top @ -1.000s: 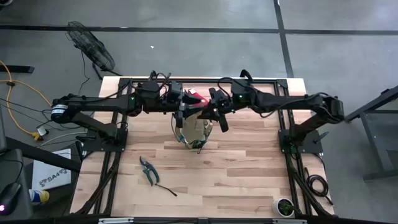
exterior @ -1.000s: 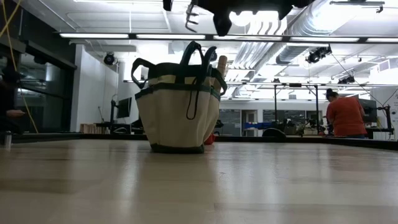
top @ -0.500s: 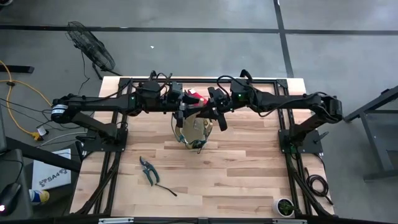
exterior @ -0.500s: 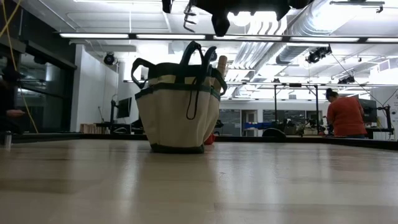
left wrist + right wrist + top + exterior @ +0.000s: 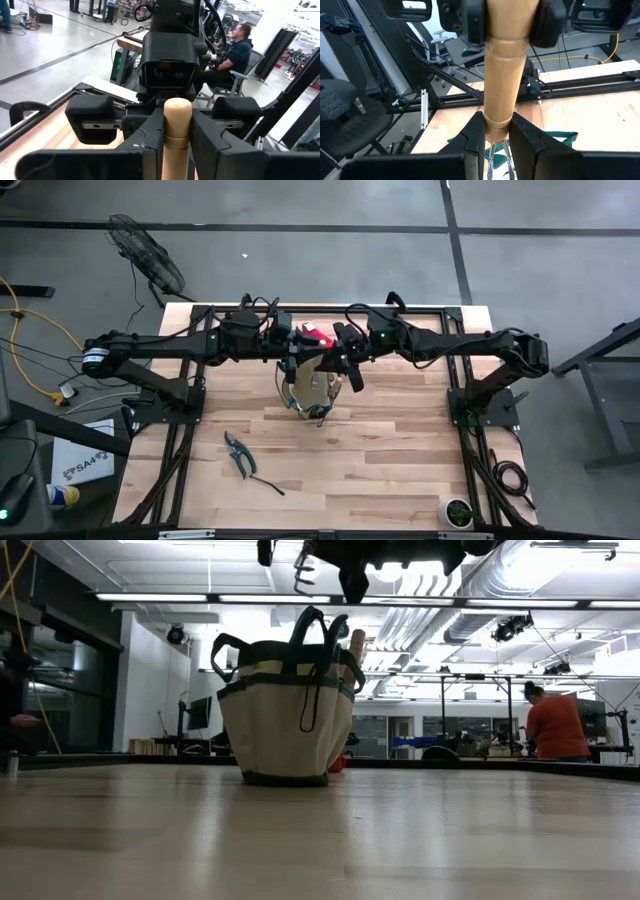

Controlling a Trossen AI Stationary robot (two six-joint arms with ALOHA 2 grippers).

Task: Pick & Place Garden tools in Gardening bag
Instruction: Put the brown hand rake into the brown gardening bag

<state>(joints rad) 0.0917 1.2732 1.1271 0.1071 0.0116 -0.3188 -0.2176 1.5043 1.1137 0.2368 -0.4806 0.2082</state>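
Across the tabletop (image 5: 380,450) there's open wood near and right, and the gardening bag (image 5: 288,710) stands upright toward the far edge, a wooden handle poking from its mouth. Above it, the left gripper (image 5: 170,145) has just clamped its jaws on the wooden tool handle (image 5: 177,117); a second ago they stood wide. The right gripper (image 5: 497,135) grips the same handle's lower end. Pruning shears (image 5: 237,451) lie near-left, well apart.
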